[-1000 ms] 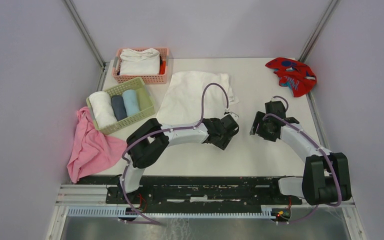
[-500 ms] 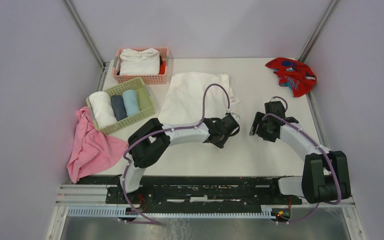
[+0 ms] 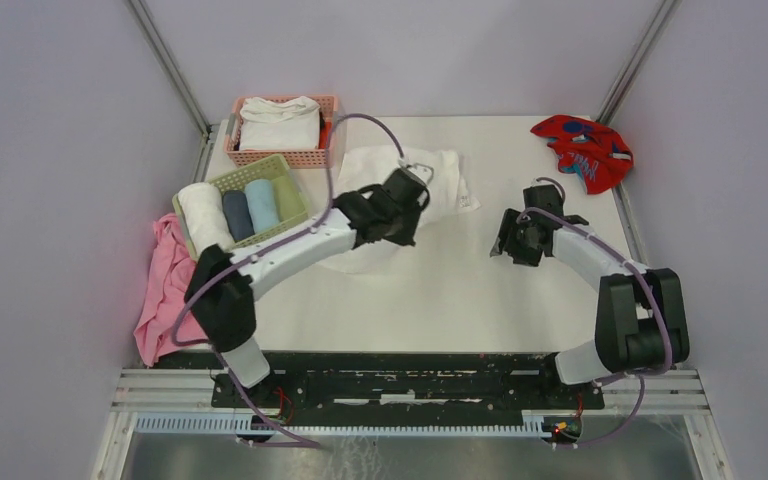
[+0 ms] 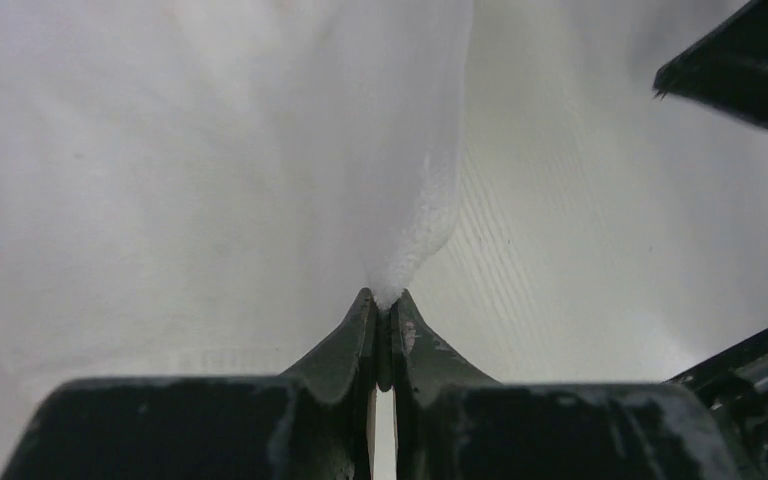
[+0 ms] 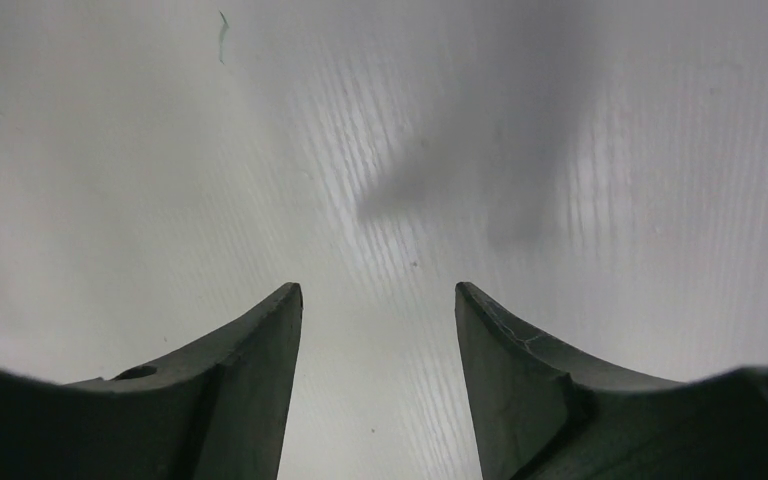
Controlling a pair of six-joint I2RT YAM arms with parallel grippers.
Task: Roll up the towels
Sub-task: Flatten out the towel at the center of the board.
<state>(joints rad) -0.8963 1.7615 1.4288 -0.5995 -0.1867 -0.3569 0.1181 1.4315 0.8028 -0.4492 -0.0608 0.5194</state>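
Covering much white towel (image 3: 450, 178): left arm (image 3: 295, 243)

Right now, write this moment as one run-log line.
left gripper: shut on white towel edge | right gripper: open, empty, above table | red towel: crumpled, far right corner, not rolled

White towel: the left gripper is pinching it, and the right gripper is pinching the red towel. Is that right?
Not quite. The left gripper does pinch the white towel, but the right gripper is open over the bare table, holding nothing; the right wrist view shows it. The red towel lies untouched in the far right corner.
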